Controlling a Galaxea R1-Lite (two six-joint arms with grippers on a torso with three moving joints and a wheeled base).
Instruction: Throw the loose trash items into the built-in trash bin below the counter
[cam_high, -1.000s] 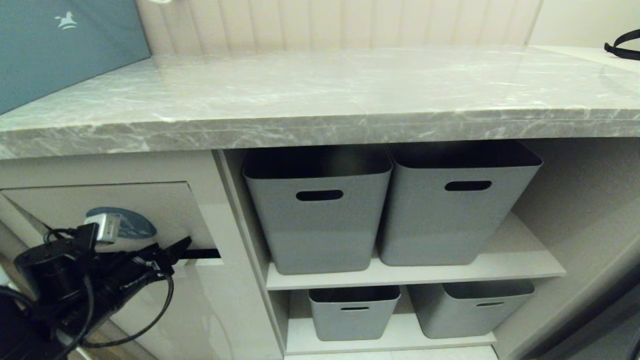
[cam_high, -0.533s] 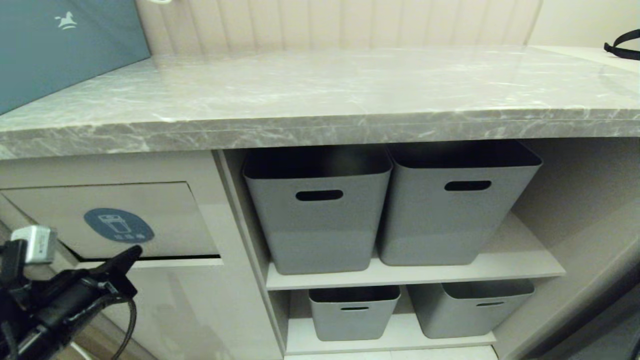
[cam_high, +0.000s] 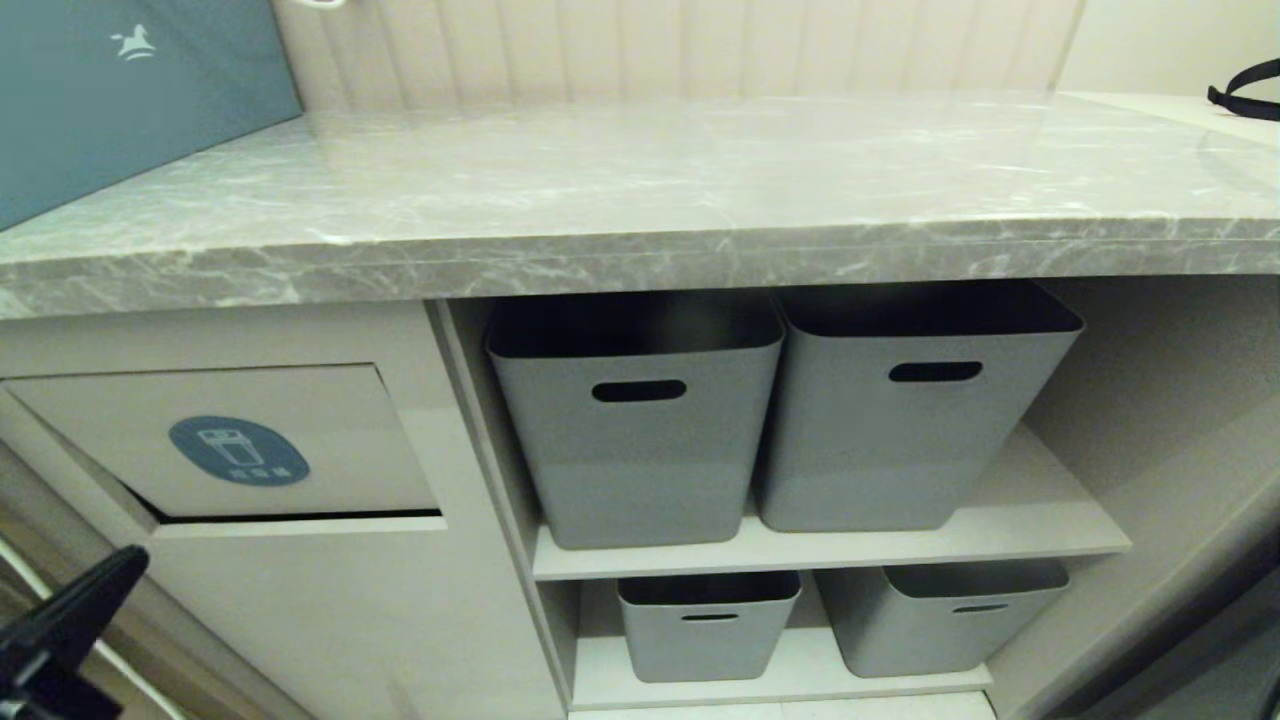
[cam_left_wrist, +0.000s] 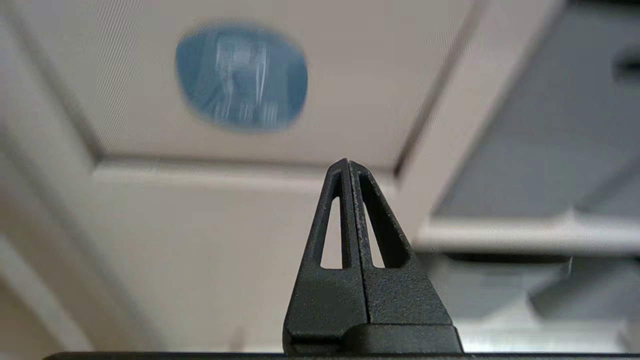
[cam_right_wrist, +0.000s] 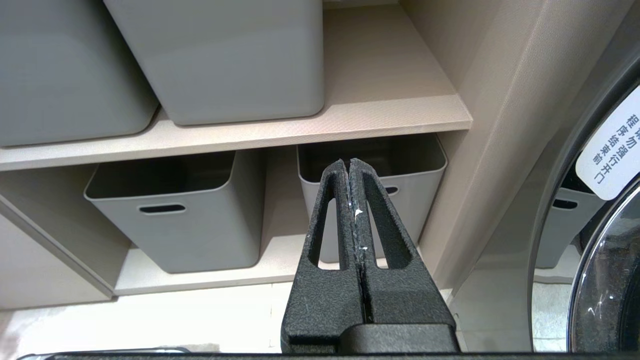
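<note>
The built-in trash bin (cam_high: 330, 440) is a beige flap below the counter (cam_high: 640, 180), with a blue oval label (cam_high: 238, 450) and a dark slot (cam_high: 300, 516) along its bottom edge. My left gripper (cam_high: 135, 558) sits at the left, apart from the flap, shut with nothing in it. In the left wrist view its tips (cam_left_wrist: 348, 162) point toward the flap (cam_left_wrist: 350, 75) and label (cam_left_wrist: 241, 77). My right gripper (cam_right_wrist: 348, 162) is shut and empty, parked before the lower shelf. No loose trash items show on the counter or elsewhere.
Two grey tubs (cam_high: 635, 420) (cam_high: 915, 400) stand on the upper shelf, and two smaller ones (cam_high: 708, 625) (cam_high: 940, 615) on the shelf below. A blue box (cam_high: 120, 90) leans at the counter's back left. A round appliance door (cam_right_wrist: 600, 250) is to the right.
My left gripper has drawn back from the flap's slot, moving up, and its jaws have closed. The flap and its label are now uncovered.
</note>
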